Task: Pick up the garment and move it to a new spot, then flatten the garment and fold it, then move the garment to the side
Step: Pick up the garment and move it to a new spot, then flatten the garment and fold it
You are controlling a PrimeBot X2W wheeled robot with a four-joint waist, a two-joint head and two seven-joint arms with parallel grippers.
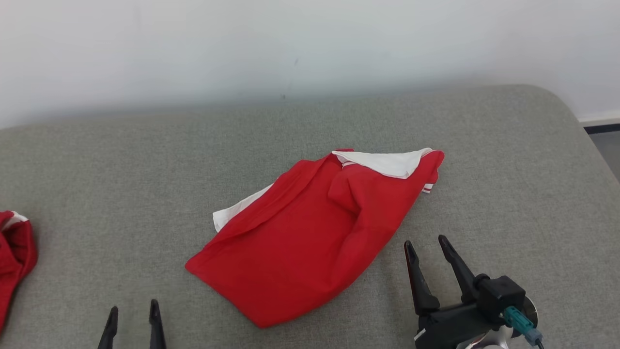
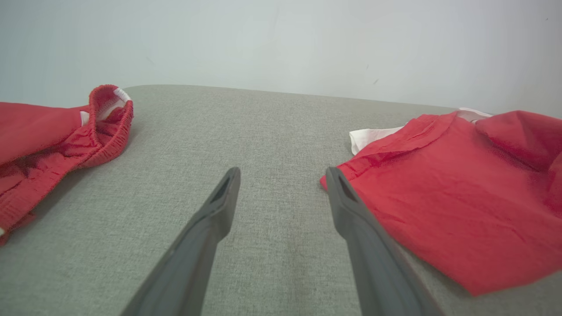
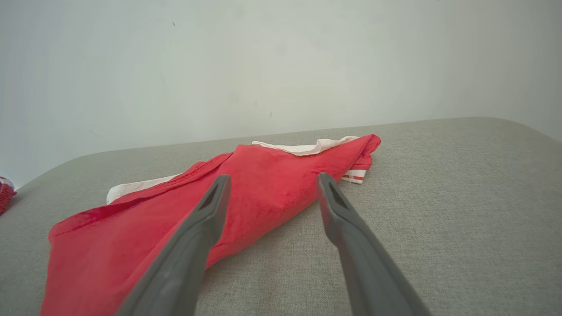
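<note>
A grey padded surface (image 1: pixel 97 160) runs under a pale wall (image 1: pixel 290 39). At the far left edge lies a bunched red cloth (image 1: pixel 14 252). Right of it, at the bottom edge, the left gripper (image 1: pixel 134 306) has its fingers spread, holding nothing. The red garment (image 1: pixel 310 232), white lining showing, lies rumpled at the centre. Just beside its right edge, the right gripper (image 1: pixel 426 241) has its fingers spread, empty.

**What else lies around your work area**

At your far left, a crumpled red garment (image 1: pixel 14 252) with an elastic waistband and white lining lies on the grey fabric-covered bench (image 1: pixel 436 121), cut off by the head view's edge. Behind the bench you have a plain pale wall (image 1: pixel 310 43). Past the bench's rounded right corner you see a white skirting strip (image 1: pixel 599 118) and grey floor (image 1: pixel 608 150).
</note>
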